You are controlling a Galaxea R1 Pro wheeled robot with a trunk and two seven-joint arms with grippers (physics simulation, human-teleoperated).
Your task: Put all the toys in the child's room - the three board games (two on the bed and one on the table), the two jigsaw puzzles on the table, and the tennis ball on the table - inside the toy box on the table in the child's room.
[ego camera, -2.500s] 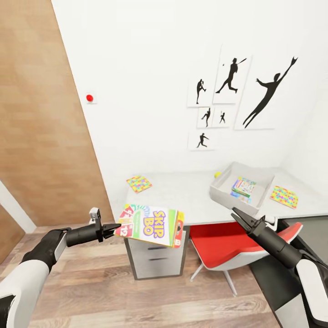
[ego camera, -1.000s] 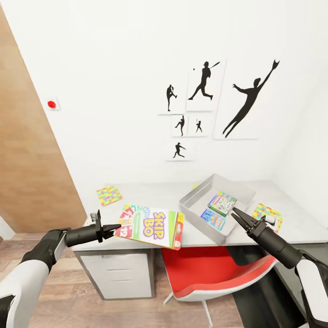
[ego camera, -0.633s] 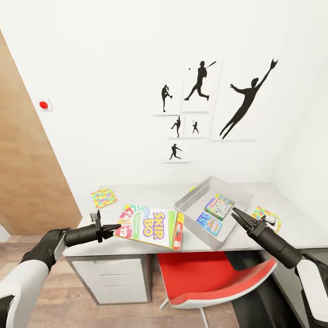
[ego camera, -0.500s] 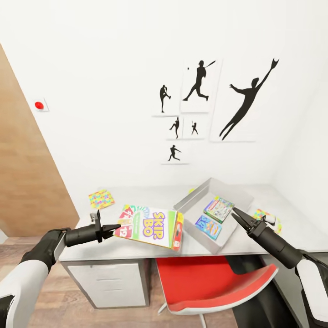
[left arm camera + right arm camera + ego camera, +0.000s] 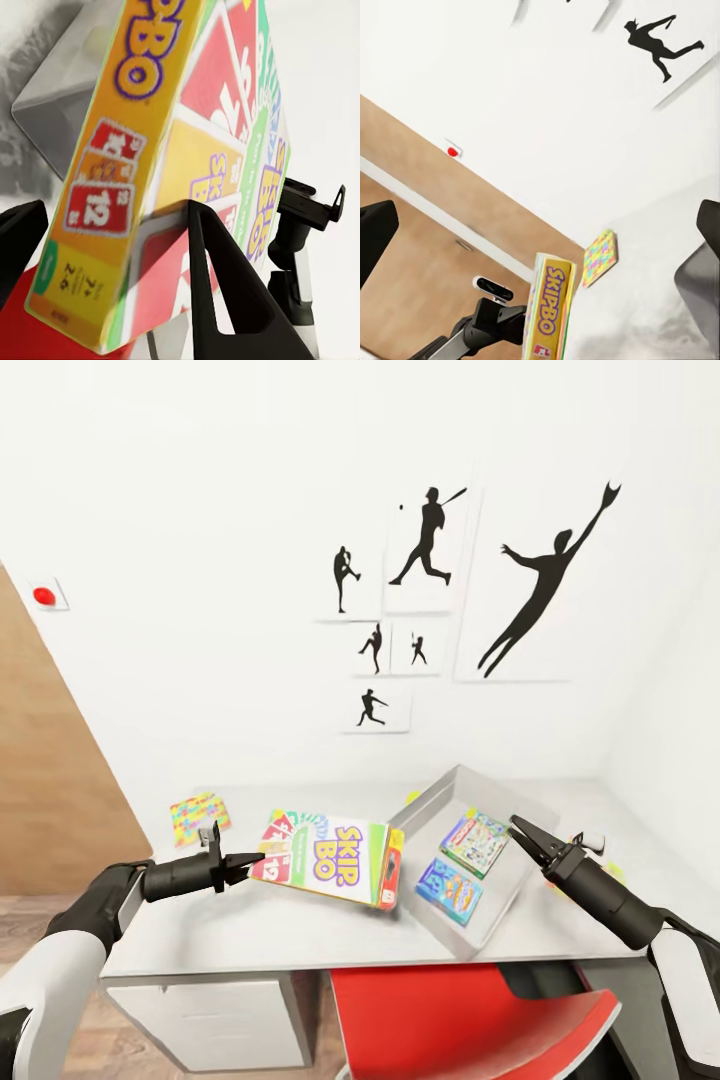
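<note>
A grey table [image 5: 300,930] stands against a white wall, and an open grey toy box [image 5: 425,812] rests on it, turned at an angle. Everything here is placed relative to that toy box.

The left tool [image 5: 240,859] is clamped on the edge of a board game box [image 5: 330,857] printed with "SKIP BO" in purple letters. The board game is held tilted in the air, its far edge just beside the toy box's near-left wall. Its side panel shows red cards numbered "12".

Inside the toy box lie two colourful flat boxes, one green-edged [image 5: 474,843] and one blue [image 5: 449,889]; their print is too small to read. Bare floor remains in the toy box's left part.

The right tool [image 5: 524,834] hovers over the toy box's right rim with its fingers parted and nothing between them.

A multicoloured jigsaw puzzle [image 5: 199,817] lies well to the left of the toy box, near the table's back-left corner. Open tabletop lies between them. A small yellow-green object [image 5: 412,797], probably the tennis ball, peeks from behind the toy box's back-left wall. A red chair [image 5: 470,1020] sits below the table's front edge. Black silhouettes of ball players [image 5: 430,540] hang on the wall above the toy box.
</note>
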